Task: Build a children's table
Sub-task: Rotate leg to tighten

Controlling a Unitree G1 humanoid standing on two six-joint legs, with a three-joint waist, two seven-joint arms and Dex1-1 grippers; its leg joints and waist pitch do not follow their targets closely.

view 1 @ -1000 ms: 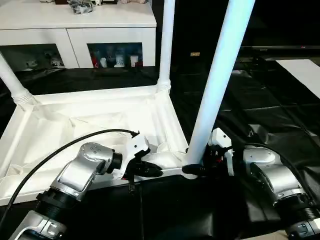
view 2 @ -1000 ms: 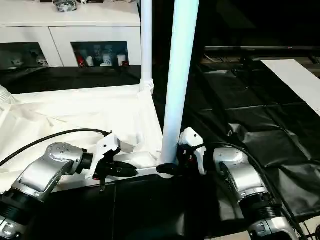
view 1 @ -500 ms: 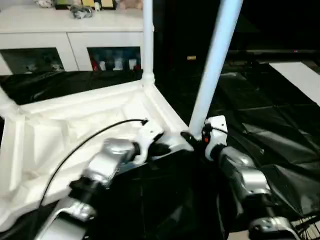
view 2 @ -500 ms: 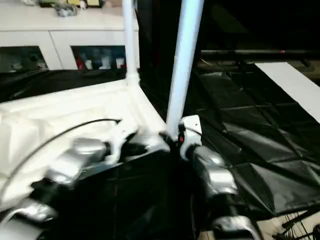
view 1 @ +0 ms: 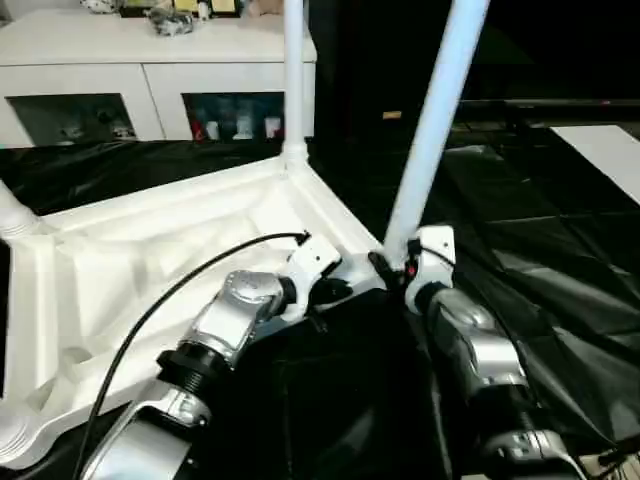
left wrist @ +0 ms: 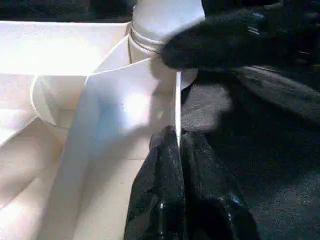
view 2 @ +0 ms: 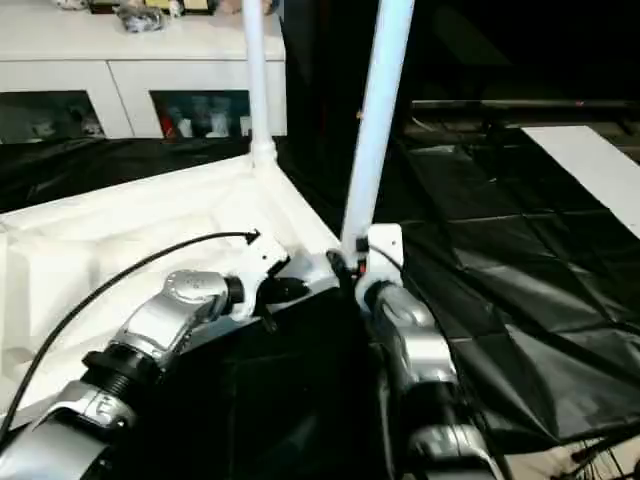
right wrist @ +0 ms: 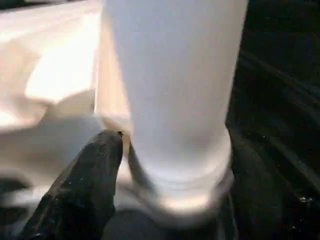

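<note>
Black floor point(view 1: 560, 250), leg point(view 1: 435, 130) betw. right end effector point(view 1: 385, 268) fingers

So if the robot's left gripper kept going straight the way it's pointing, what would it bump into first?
Probably the white leg standing in the tabletop's corner socket, where the right gripper is. The left gripper points along the rim toward it.

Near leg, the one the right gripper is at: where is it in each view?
Left eye: near leg slants up from centre to the top edge.
Right eye: the same, near centre.
Left wrist: its base, far end.
Right wrist: close up.
Shared landmark: tabletop corner socket.
</note>
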